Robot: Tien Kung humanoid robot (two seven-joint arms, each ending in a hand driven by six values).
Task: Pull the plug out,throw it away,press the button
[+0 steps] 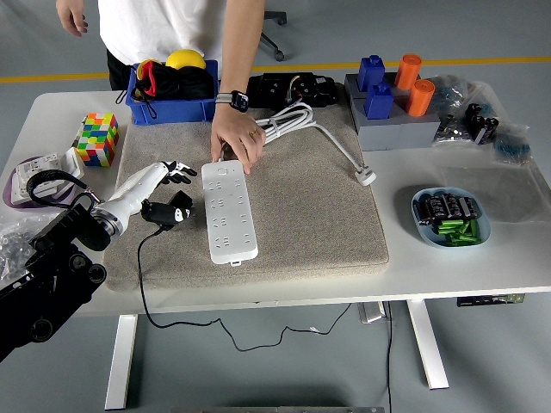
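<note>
Grey padded mat [301, 215] covers the middle of the white table [448, 267], and the long white power strip [228, 211] lies lengthwise on it; a person's hand [238, 142] rests on the strip's far end, by the coiled white cable [284, 120]. Just left of the strip the black plug [170, 212] lies on the mat, out of the sockets, its black cord [142, 284] trailing over the near edge; the robot's left hand [168, 172] hovers just beyond it, fingers loosely spread and holding nothing.

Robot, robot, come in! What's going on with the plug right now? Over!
Left hand open, above plug. Black plug out, lying on mat beside power strip. Person's hand resting at strip's far end.
</note>
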